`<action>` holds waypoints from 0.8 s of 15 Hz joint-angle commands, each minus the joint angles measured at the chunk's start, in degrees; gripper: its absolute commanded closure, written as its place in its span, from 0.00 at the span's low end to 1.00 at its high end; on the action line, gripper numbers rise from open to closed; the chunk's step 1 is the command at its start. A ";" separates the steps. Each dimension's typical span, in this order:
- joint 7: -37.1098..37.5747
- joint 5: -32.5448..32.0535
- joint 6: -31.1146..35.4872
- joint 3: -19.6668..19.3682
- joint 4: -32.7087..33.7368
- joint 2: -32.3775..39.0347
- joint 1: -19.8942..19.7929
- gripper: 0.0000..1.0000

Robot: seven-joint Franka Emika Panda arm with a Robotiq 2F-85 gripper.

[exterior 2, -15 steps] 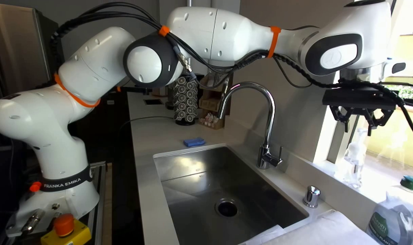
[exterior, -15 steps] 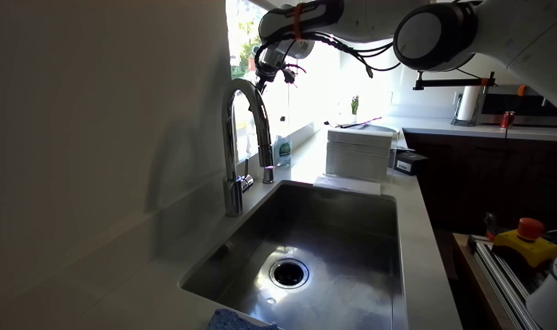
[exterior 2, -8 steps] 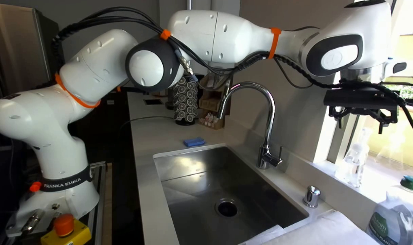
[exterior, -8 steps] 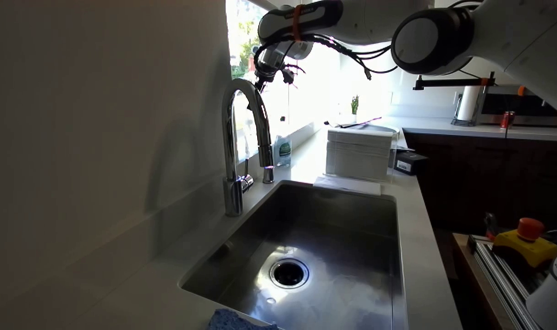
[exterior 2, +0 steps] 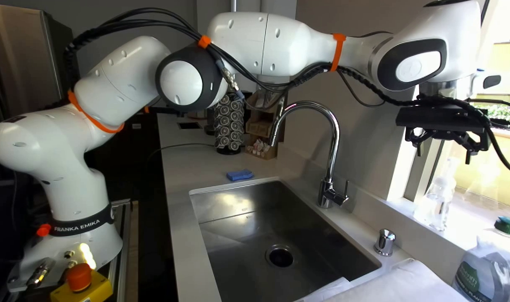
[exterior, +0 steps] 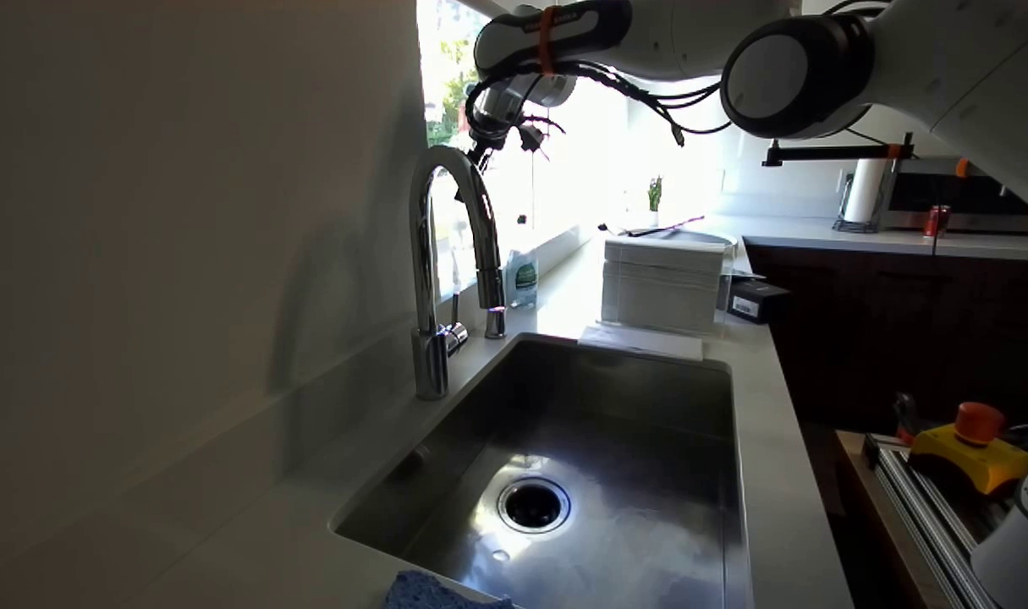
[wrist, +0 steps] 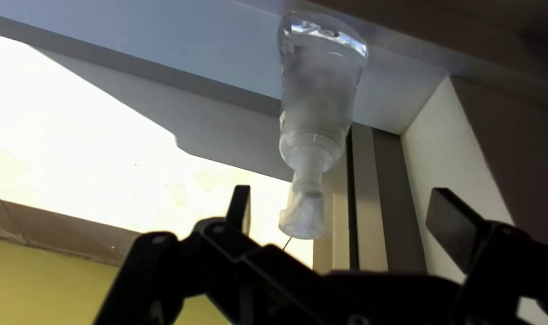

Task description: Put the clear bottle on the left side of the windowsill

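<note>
Standing near the walled corner of the white windowsill (wrist: pixel 188 40), the clear pump bottle (wrist: pixel 319 90) has the black gripper (exterior 2: pixel 444 153) above it, jaws apart; a green-capped grey bottle (exterior 2: pixel 481 268) and arched chrome faucet (exterior 2: pixel 334 147) line the window-side edge of the pale counter (exterior 2: pixel 204 163).

Arm (exterior 2: pixel 246 44) outstretched, downturned hand (exterior 2: pixel 443 154) spread wide

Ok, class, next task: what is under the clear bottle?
The clear bottle stands on the windowsill, which shows on either side of it in the wrist view. The patch directly beneath is covered and cannot be seen.
</note>
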 commanded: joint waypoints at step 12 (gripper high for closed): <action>13.80 -4.40 -7.78 -5.47 -11.39 -10.38 4.33 0.00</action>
